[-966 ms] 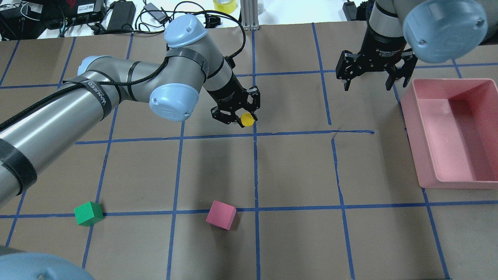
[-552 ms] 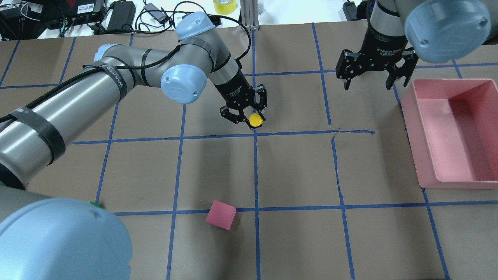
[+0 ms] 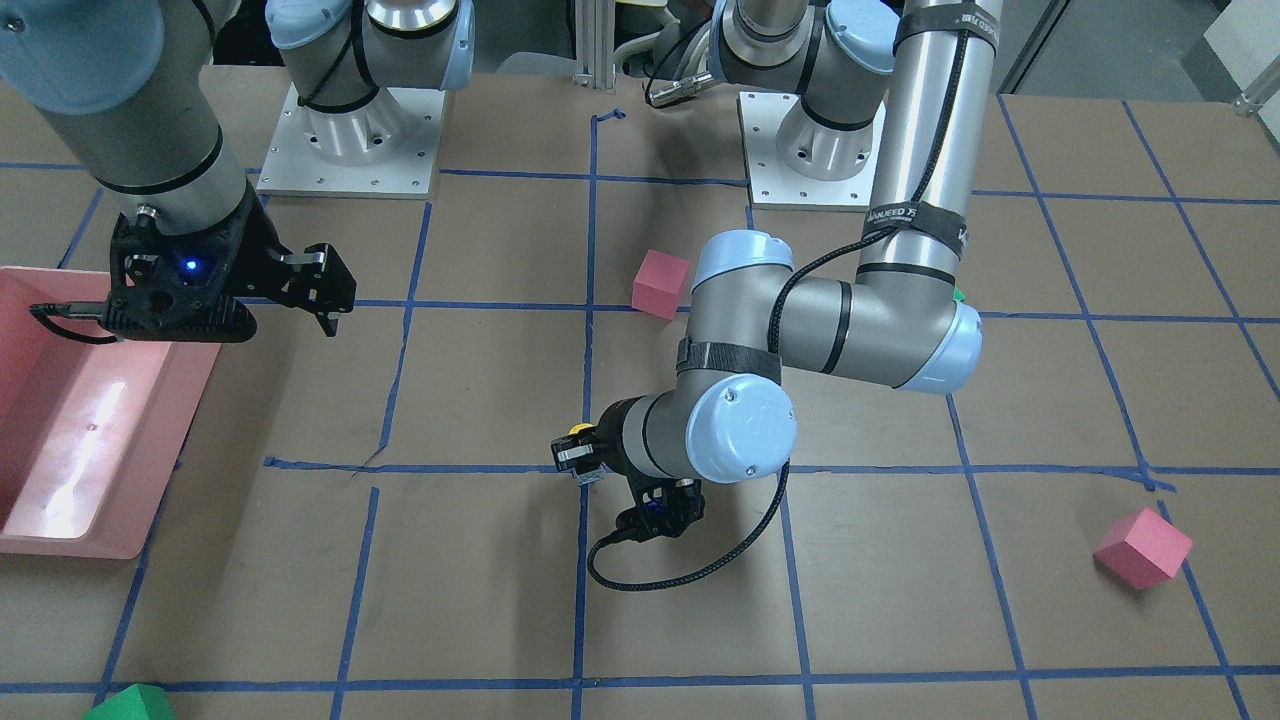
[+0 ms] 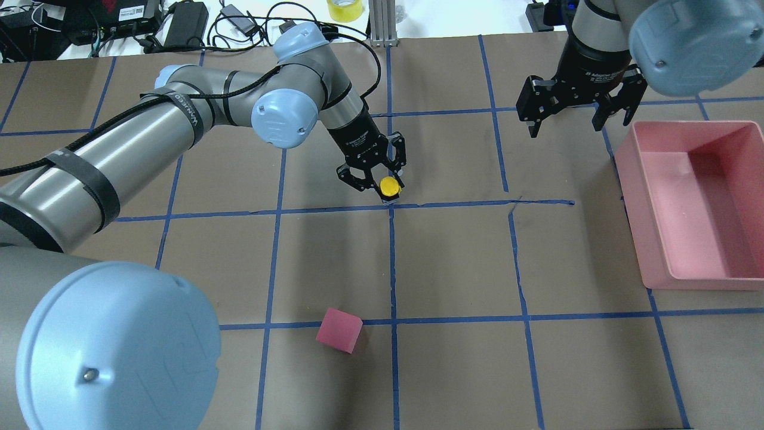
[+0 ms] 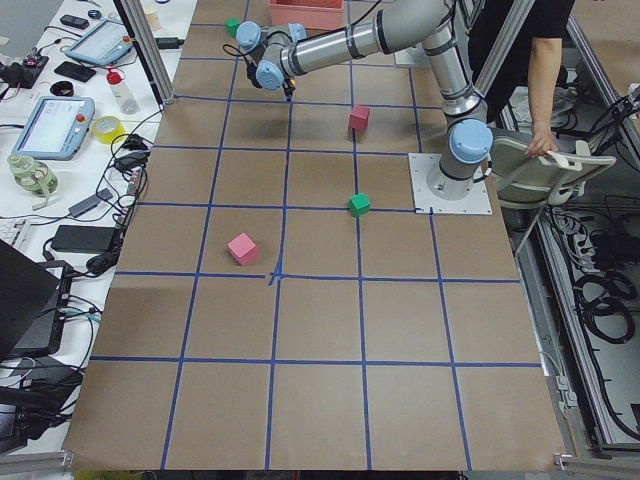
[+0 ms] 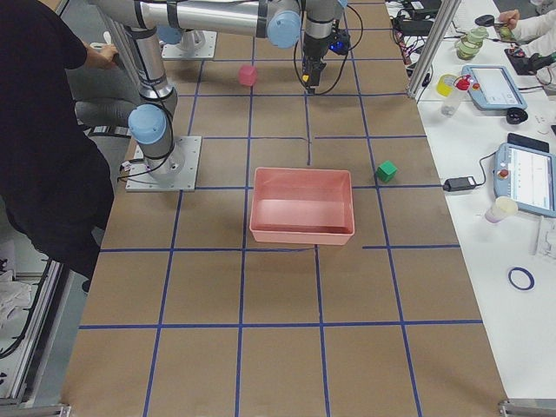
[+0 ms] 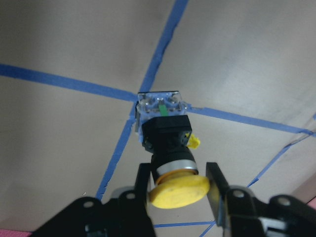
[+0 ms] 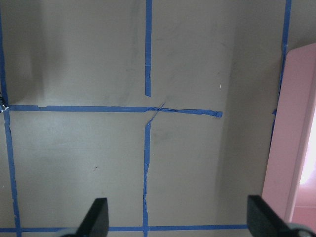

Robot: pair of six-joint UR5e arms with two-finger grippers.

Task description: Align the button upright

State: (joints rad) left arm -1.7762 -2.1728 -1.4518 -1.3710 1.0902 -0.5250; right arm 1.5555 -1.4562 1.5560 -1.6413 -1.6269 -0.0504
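The button (image 4: 391, 187) has a yellow cap, a black collar and a clear-grey base. My left gripper (image 4: 385, 183) is shut on it just under the cap. In the left wrist view the button (image 7: 168, 143) points base-first at a blue tape crossing, with the fingers (image 7: 215, 183) on either side of the cap. I cannot tell if the base touches the table. In the front view the yellow cap (image 3: 579, 431) and part of the base show beside the wrist. My right gripper (image 4: 564, 125) is open and empty above the table, left of the pink bin; it also shows in its own wrist view (image 8: 180, 217).
A pink bin (image 4: 656, 239) stands at the right. A pink cube (image 4: 339, 329) lies near the front middle. The front view shows a second pink cube (image 3: 1142, 547) and a green cube (image 3: 130, 703). Cables and boxes line the far edge.
My left arm swung its elbow forward and carried the button slightly right and down towards the tape crossing. Its shoulder now hides the green cube in the overhead view. The right gripper barely moved.
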